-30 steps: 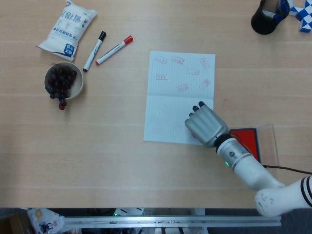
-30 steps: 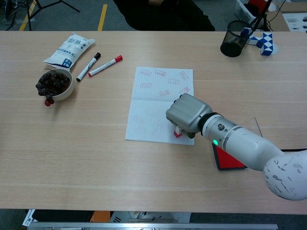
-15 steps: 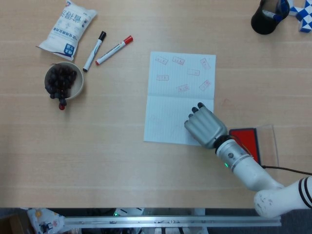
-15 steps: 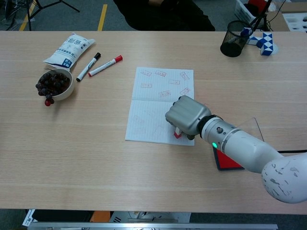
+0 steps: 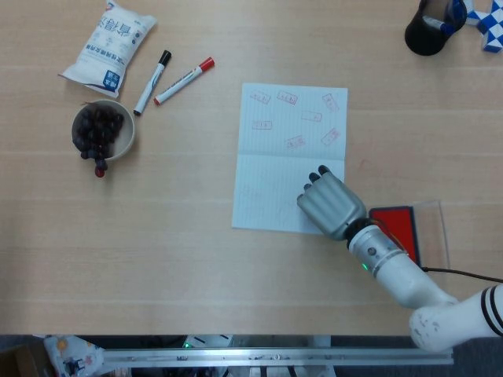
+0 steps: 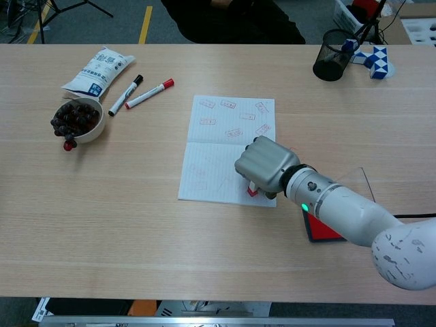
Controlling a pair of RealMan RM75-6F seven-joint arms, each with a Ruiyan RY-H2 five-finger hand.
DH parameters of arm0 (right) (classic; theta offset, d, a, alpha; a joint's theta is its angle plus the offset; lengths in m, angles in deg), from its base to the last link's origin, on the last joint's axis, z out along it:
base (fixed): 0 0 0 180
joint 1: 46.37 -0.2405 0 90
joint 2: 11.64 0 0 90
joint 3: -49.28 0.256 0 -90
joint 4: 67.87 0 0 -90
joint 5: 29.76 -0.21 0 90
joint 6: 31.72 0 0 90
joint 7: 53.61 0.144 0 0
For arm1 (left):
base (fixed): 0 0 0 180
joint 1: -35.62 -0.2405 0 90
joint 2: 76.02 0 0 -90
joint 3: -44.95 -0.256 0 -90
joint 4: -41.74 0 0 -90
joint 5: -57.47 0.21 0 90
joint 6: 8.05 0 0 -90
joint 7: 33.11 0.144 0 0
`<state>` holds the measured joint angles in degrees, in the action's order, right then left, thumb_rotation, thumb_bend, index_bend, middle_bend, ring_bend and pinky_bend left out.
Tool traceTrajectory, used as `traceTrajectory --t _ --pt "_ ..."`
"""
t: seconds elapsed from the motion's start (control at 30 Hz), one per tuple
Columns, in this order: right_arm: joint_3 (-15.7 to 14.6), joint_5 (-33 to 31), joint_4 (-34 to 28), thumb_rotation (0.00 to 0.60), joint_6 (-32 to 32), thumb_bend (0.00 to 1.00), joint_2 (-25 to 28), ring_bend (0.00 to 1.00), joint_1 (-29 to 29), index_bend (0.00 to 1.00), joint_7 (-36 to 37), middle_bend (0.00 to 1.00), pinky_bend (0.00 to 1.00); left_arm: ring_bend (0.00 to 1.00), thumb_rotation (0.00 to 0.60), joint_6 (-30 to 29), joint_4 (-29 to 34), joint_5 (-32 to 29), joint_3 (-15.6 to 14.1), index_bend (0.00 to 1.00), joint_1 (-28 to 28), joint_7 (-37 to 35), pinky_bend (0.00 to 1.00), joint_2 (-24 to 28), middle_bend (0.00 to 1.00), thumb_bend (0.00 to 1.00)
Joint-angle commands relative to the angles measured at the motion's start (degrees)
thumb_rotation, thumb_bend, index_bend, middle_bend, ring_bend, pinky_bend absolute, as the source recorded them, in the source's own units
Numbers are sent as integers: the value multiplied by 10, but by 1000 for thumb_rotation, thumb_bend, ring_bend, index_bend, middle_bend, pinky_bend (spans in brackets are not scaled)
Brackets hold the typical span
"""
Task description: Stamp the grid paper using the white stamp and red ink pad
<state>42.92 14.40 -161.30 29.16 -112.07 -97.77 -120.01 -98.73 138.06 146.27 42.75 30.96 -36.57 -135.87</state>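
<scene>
The grid paper point(image 5: 283, 149) point(image 6: 221, 146) lies mid-table with several red stamp marks on its far half. My right hand point(image 5: 332, 204) point(image 6: 264, 165) rests over the paper's near right corner, fingers curled around the white stamp point(image 6: 253, 190), whose red-edged base presses on the sheet. In the head view the stamp is hidden under the hand. The red ink pad point(image 5: 399, 229) point(image 6: 320, 228) sits just right of the paper behind my wrist, its clear lid point(image 5: 436, 224) open. My left hand is not in view.
A bowl of dark grapes point(image 5: 102, 130) point(image 6: 76, 118), two markers point(image 5: 182, 81) and a white snack bag point(image 5: 109, 43) lie at the far left. A black mesh pen cup point(image 5: 428, 27) point(image 6: 332, 44) stands at the far right beside a blue-white puzzle toy point(image 6: 377, 60).
The right hand with the stamp has barely shifted, staying pressed on the paper's near right corner.
</scene>
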Motion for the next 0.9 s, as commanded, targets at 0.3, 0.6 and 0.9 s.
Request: traceTrajectory --t 0.3,0.6,0.9 --pt "22 18 -29 600 12 369 24 314 5 672 36 501 291 160 600 0 0 -4 1 145 -1 -2 95 2 108 175" --pt "47 28 -69 600 29 369 82 314 10 672 66 501 291 160 600 2 3 -2 0 145 0 0 95 2 108 175" --pt "45 20 -53 600 20 369 84 314 9 672 69 501 291 160 600 2 6 0 1 145 1 0 95 3 108 175"
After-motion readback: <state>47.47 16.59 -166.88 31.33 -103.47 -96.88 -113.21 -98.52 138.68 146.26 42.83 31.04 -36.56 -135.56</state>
